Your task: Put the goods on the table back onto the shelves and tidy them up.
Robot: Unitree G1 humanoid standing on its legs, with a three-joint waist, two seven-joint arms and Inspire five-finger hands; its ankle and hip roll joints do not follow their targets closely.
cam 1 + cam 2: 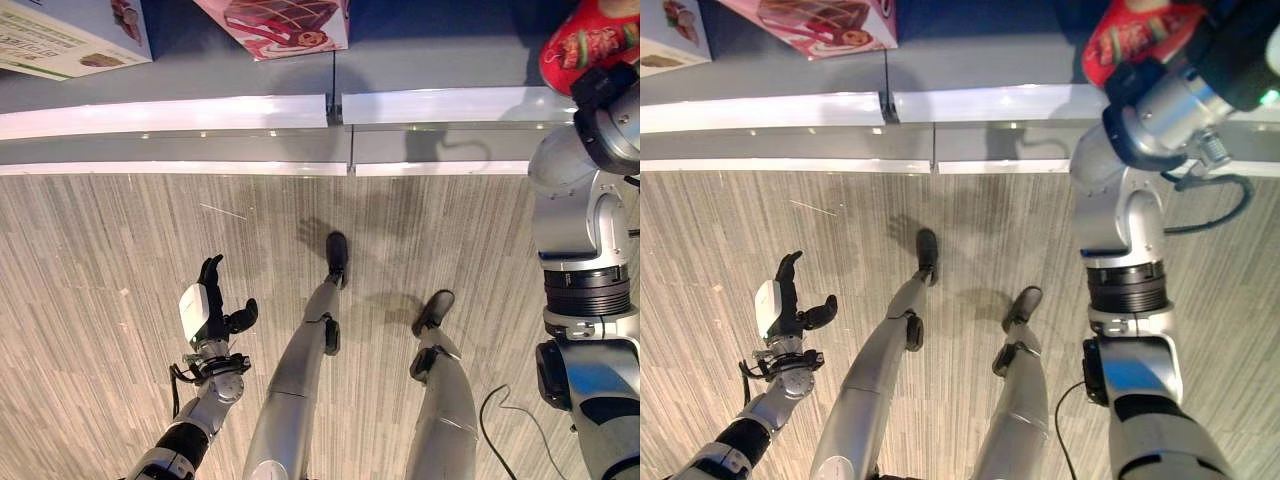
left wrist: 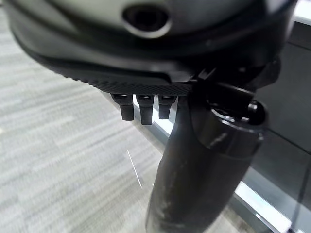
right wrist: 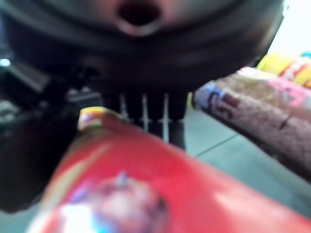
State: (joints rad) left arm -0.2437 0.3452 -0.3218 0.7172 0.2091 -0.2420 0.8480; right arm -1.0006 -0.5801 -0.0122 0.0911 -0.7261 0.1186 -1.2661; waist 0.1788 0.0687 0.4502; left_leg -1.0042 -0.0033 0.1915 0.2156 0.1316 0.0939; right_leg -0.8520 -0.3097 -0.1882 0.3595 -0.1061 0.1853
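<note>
A red snack packet (image 1: 585,40) is held up at the right end of the grey shelf (image 1: 200,75), above its board. My right hand (image 1: 1230,50) is shut on it. In the right wrist view the red packet (image 3: 146,184) lies across the palm, with the fingers (image 3: 146,109) behind it and the thumb on its other side. My left hand (image 1: 210,305) hangs low over the floor, far below the shelf. It is open and holds nothing, its fingers (image 2: 141,109) relaxed beside the thumb (image 2: 204,170).
A pink box (image 1: 280,25) and a white and blue box (image 1: 70,35) stand on the shelf to the left. A white edge strip (image 1: 160,115) runs along the shelf's front. Beside the red packet lie a pink-brown packet (image 3: 262,116) and a yellow one (image 3: 277,63).
</note>
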